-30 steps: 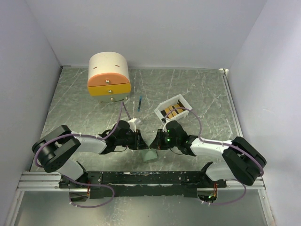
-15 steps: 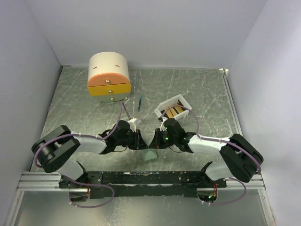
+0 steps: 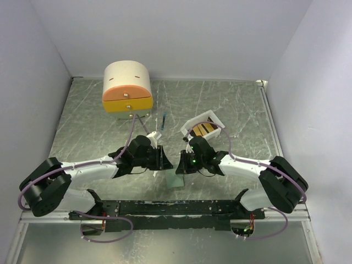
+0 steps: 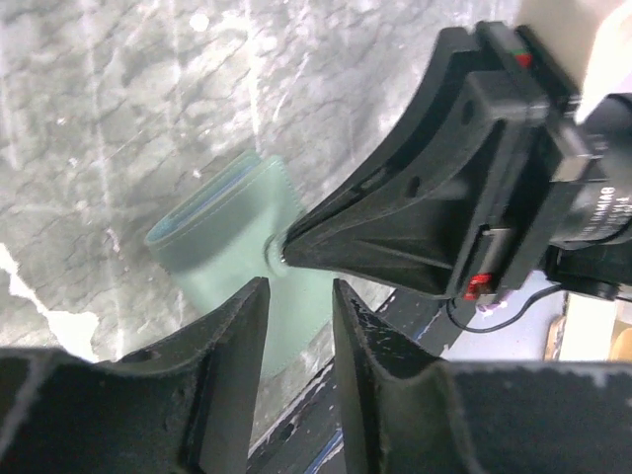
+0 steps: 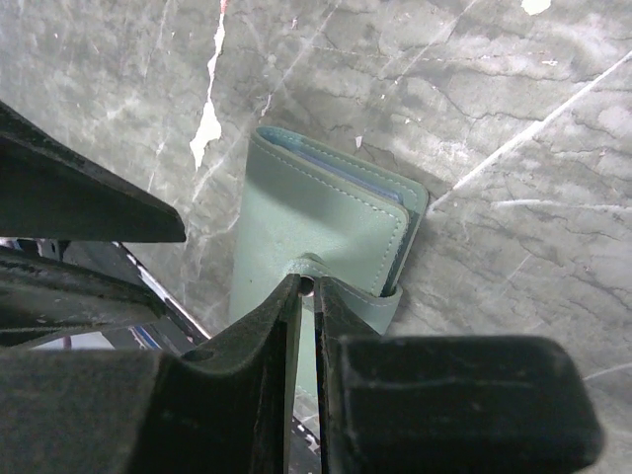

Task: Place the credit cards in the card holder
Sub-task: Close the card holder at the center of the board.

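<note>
The pale green card holder lies flat near the table's front edge, also seen in the top view and the left wrist view. My right gripper is shut on the holder's snap tab, its tips low over the holder in the top view. My left gripper is open and empty, facing the right gripper just above the holder's far end, shown in the top view. The credit cards, gold and dark, lie in the white tray, partly hidden by the right arm's cable.
A cream-and-orange drawer box stands at the back left. A thin blue stick lies between it and the tray. The black base rail runs just in front of the holder. White walls enclose the table.
The left arm's elbow has swung out to the left and down, and its gripper has shifted slightly toward the back. The right gripper has turned slightly in place. The card holder has stayed in place.
</note>
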You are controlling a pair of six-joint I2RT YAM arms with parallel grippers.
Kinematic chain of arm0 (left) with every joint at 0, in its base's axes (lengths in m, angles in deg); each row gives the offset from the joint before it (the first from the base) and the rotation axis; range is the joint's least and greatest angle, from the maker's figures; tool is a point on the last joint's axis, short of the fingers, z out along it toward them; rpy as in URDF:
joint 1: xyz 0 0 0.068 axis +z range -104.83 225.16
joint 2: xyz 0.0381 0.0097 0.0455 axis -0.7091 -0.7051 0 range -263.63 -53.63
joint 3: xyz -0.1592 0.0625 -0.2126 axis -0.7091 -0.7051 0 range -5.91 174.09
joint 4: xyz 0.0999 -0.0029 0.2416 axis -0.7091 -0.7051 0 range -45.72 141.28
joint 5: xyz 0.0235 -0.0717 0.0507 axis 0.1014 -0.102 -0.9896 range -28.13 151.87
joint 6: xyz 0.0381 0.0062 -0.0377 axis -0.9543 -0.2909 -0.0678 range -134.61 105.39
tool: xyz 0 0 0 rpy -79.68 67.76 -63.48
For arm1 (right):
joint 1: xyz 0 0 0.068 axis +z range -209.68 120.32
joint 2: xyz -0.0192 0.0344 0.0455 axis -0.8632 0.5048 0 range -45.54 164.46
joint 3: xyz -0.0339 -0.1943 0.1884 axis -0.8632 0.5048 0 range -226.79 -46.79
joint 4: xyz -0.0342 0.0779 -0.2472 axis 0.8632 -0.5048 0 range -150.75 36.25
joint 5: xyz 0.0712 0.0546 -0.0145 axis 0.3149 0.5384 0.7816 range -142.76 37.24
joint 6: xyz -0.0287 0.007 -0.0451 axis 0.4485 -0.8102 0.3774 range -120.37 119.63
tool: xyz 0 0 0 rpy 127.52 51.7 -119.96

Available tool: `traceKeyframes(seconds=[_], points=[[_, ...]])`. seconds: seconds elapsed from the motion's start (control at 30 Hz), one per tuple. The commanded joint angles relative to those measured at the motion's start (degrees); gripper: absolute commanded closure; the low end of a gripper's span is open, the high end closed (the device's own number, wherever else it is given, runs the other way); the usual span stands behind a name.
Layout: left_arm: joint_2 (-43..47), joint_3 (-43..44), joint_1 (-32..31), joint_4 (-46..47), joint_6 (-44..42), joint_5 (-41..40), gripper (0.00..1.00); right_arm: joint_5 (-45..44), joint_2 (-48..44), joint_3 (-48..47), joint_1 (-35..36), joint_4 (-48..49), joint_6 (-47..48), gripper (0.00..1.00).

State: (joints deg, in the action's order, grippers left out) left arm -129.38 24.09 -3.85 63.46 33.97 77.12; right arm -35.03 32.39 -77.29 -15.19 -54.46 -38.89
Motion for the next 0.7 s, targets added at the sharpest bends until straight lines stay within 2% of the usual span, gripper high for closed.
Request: traceKeyframes(seconds=[0.0,0.17,0.3,0.53,0.67], points=[[0.2,0.6,-0.4,-10.4,-0.1,-3.3,0.54,-0.5,1.0,-1.6,0.3,-4.4,1.9,0.88],[-0.4,-3.8,-0.5,-3.1,1.5,1.0,0.45,-0.4,1.4,-2.5,0.2,-6.0,2.9,0.88],[-3.6,-3.3,-0.4,-1.7,1.5,2.0,0.47,0.1,2.3,-3.4,0.2,-7.5,4.1,0.88],[-1.5,-2.3,-0.4,-1.1,3.6,0.7,0.69,0.6,1.8,-5.1,0.2,-10.4,5.5,0.88],[-0.1,-3.3,-0.5,4.7,5.3,3.2,0.85,-1.1,0.0,-5.8,0.1,-11.8,5.2,0.86]])
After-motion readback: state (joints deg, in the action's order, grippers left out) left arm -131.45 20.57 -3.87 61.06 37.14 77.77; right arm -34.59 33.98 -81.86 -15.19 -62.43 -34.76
